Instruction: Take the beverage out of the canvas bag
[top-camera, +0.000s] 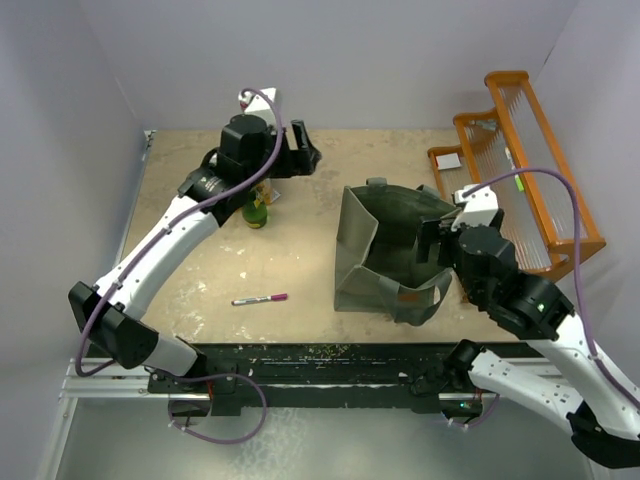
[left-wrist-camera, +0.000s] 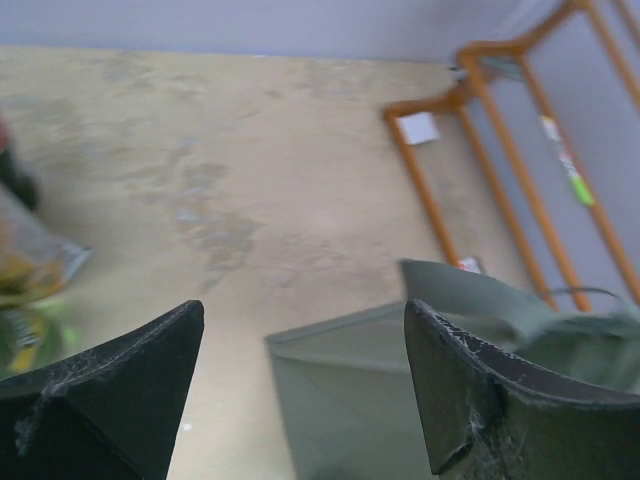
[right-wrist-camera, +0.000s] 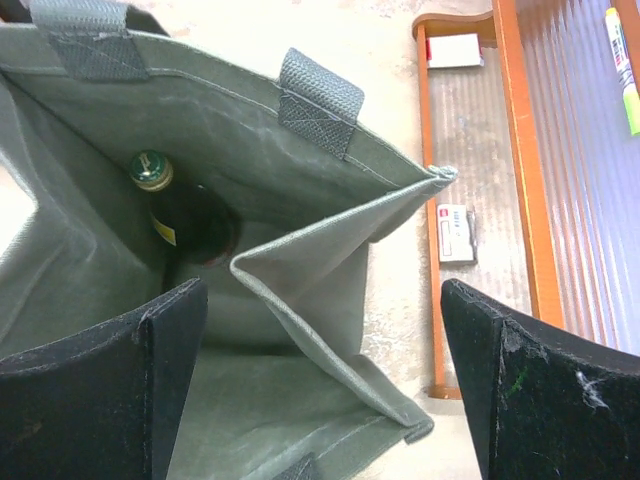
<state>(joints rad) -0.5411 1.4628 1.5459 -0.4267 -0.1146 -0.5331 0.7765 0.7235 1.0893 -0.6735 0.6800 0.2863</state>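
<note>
Far left, the left arm reaches over the back of the mottled beige table (top-camera: 200, 270). The left gripper (left-wrist-camera: 303, 320) is spread wide with nothing between its black fingers (left-wrist-camera: 120, 390), only bare tabletop below. Under that wrist stands a green glass bottle with a yellow label (top-camera: 257, 210), upright on the table and well apart from the bag. Nearer the arm bases lies a slim pink-capped marker pen (top-camera: 260, 298), flat on its side.

On to the middle: the boxy grey-green canvas bag (top-camera: 385, 260) sits upright with its mouth open and its tan label patch (top-camera: 408, 297) on the near wall. The right wrist camera looks straight in, and there is the beverage, a dark glass bottle with a green cap (right-wrist-camera: 190, 220). It stands in a corner of the bag beside a fold of fabric.

The right gripper (right-wrist-camera: 320, 300) hovers above the bag's mouth, jaws apart to their full width, gripping nothing.

At the right edge is the orange wooden rack (top-camera: 560, 200), with a small white box (right-wrist-camera: 455, 232) in its tray and a green marker (right-wrist-camera: 625, 75) on its ribbed panel.
</note>
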